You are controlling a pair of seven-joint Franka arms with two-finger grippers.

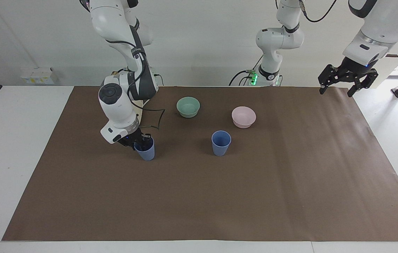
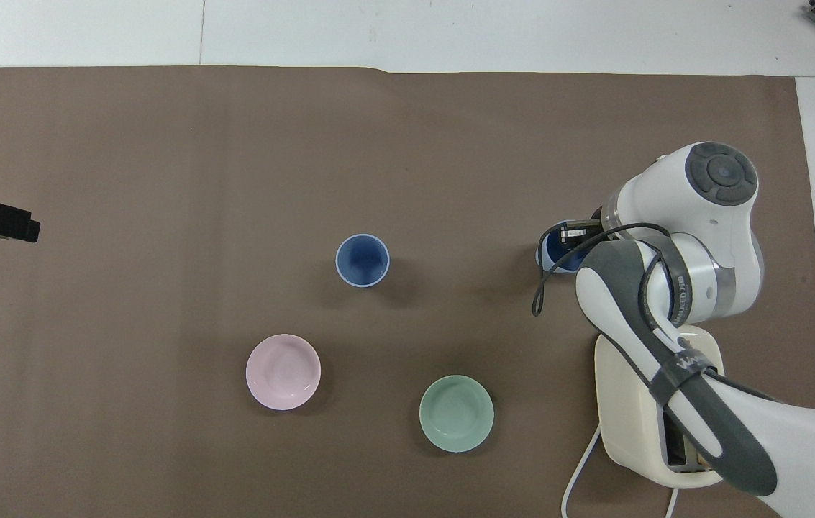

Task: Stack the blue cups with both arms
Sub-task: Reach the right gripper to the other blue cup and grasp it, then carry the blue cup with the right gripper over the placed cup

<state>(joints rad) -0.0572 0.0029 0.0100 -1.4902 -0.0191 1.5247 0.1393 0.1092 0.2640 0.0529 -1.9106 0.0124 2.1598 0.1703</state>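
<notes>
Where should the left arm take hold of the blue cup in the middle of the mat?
Probably by the rim: the blue cup stands upright, mouth up, free on all sides. Bring the left gripper down from above, one finger inside, one outside.

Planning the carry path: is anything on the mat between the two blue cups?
Nothing: in the facing view only bare brown mat lies between the blue plastic cup at the right gripper, and the free-standing blue plastic cup.
</notes>
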